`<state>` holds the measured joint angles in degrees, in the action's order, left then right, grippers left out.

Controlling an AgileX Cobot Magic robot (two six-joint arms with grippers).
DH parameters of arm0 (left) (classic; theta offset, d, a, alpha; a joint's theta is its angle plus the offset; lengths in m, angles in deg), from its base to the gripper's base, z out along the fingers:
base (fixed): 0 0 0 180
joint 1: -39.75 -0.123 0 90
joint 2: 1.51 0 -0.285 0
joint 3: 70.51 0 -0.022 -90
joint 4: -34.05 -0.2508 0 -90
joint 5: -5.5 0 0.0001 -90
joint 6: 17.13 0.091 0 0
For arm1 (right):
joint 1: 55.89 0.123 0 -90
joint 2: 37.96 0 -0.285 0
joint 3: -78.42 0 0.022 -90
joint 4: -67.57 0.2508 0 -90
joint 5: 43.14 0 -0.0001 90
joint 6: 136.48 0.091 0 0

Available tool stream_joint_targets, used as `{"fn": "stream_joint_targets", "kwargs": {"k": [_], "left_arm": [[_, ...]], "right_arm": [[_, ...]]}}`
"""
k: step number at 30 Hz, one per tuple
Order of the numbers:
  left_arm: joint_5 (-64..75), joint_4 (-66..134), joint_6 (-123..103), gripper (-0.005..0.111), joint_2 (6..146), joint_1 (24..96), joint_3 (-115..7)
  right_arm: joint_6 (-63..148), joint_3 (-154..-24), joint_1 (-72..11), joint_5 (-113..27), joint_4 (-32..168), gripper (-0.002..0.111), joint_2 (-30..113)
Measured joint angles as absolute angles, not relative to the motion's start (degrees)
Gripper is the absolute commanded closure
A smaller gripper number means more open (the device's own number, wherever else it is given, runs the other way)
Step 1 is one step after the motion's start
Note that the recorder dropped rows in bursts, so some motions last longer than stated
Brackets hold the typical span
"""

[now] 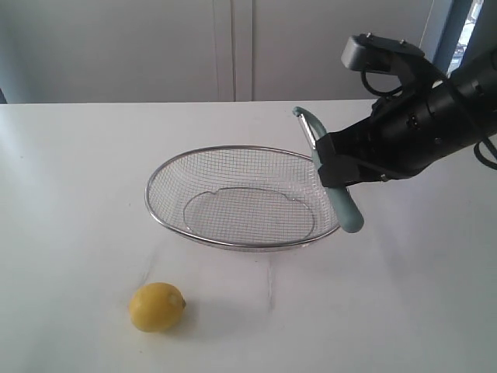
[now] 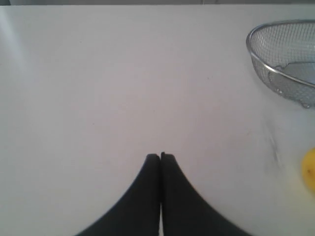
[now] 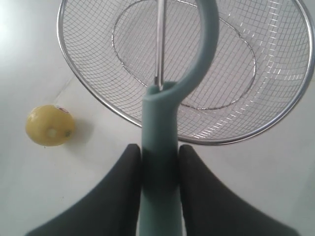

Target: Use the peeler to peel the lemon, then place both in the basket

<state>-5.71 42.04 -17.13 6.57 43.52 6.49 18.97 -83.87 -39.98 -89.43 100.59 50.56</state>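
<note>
- Lemon, small, round and yellow (image 1: pixel 157 307), lies on the white surface (image 1: pixel 78 155), well away from the back edge that the exterior view shows and toward the front left; nothing touches it, and it lies apart from the basket
- Handling, as a judgement: light and firm, yet round enough to roll away at a nudge; the waxy skin looks likely to slip; a hold across its middle, with the nub end left free, should serve best for peeling
- Slim peeler with a pale teal-blue plastic handle and a curved metal-bladed head (image 1: pixel 347 210) looks stiff and light; it is tilted, head up, with the handle's end slanting down
- Wide oval silver wire-mesh basket (image 1: pixel 172 190) sits on the middle of the surface, nearer the back edge than the lemon; nothing lies in it
- Right gripper (image 1: pixel 332 172) hangs over the basket's right rim; its jaws stand partway apart, clamped on the peeler's handle from both sides
- Left gripper (image 2: pixel 160 156) has its jaws pressed together on nothing, above bare surface; it would have to open before taking the lemon
</note>
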Motion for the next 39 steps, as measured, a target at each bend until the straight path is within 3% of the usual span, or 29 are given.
{"fn": "stream_joint_targets", "kwargs": {"k": [20, 39], "left_arm": [[3.53, 43.59, -17.13, 0.107, 6.57, 43.52, 6.49], [-8.29, 43.27, -13.19, 0.107, 6.45, 43.52, -7.99]], "right_arm": [[18.87, -83.87, -39.98, -89.43, 100.74, 0.108, 50.61], [18.87, -83.87, -39.98, -89.43, 100.81, 0.108, 50.61]]}}
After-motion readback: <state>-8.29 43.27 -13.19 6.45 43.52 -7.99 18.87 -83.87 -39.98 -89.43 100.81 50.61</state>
